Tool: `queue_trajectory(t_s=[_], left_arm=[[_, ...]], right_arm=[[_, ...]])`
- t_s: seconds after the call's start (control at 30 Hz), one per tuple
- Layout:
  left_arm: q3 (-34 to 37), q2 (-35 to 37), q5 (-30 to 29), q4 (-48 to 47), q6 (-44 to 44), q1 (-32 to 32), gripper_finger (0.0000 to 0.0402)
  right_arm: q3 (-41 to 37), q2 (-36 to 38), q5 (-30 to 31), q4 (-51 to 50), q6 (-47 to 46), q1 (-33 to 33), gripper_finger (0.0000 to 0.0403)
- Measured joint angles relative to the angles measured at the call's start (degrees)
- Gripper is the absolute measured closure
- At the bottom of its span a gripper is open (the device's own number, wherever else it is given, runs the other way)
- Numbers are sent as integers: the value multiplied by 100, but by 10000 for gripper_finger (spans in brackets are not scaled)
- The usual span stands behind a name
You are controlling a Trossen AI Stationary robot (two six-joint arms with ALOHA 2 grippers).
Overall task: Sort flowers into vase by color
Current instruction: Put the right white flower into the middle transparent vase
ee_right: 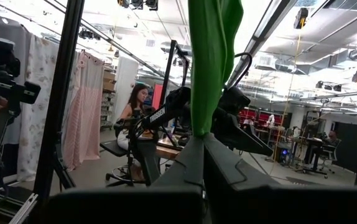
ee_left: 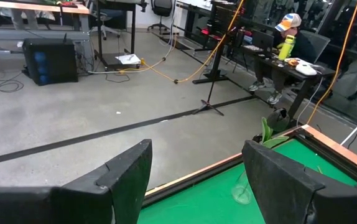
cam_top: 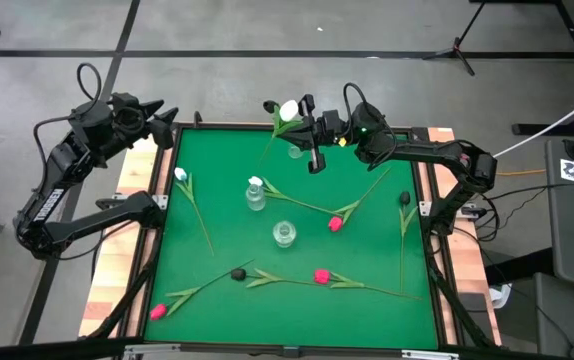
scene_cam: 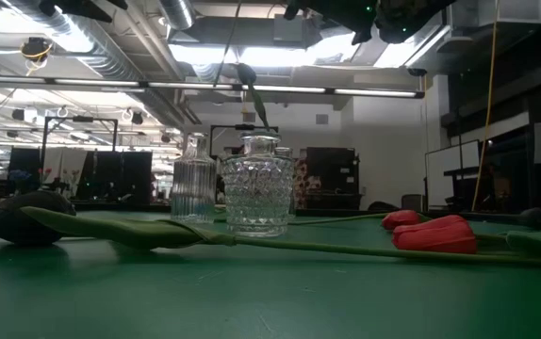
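While the left arm waits folded outside the far left corner of the green desk (cam_top: pixel 367 300), its claw, the left gripper (cam_top: pixel 157 115), spread and empty, the right arm reaches in from the far right corner and does the work. The right gripper (cam_top: pixel 312 128) hangs above the far edge near its middle, fingers pressed together on the stem of a white tulip (cam_top: pixel 288 110); the right wrist view shows green leaf and stem (ee_right: pixel 213 62) rising straight out of the closed fingers.

The relation that matters is the held tulip against the glass vases below it. Three vases stand on the desk: one (cam_top: pixel 296 151) close to the far edge, just under and slightly toward the desk's middle from the claw; a second (cam_top: pixel 256 194) further in toward the left; a third (cam_top: pixel 284 234) near the centre. The held flower's long axis runs roughly across the claw, white head toward the far edge, stem end trailing down toward the left and inward, near the far vase. I judge that the stem tip must be swung over a vase mouth and the axis stood upright.

A black tulip stands in the far vase; the remaining flowers lie flat: a white one (cam_top: pixel 181 176) near the left edge, pink-red ones (cam_top: pixel 335 223) (cam_top: pixel 321 275) (cam_top: pixel 157 311) mid-desk and toward the near edge, black ones (cam_top: pixel 238 273) (cam_top: pixel 404 198) near the middle and the right edge.
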State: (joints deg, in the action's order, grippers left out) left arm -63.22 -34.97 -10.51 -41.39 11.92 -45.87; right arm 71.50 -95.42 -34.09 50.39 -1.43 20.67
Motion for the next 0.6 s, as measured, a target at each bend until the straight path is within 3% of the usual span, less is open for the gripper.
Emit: queue_trajectory(t_s=[0.6], left_arm=[[0, -5, 0, 2, -46, 0, 153]], right_arm=[[2, 0, 20, 0, 22, 0, 403]])
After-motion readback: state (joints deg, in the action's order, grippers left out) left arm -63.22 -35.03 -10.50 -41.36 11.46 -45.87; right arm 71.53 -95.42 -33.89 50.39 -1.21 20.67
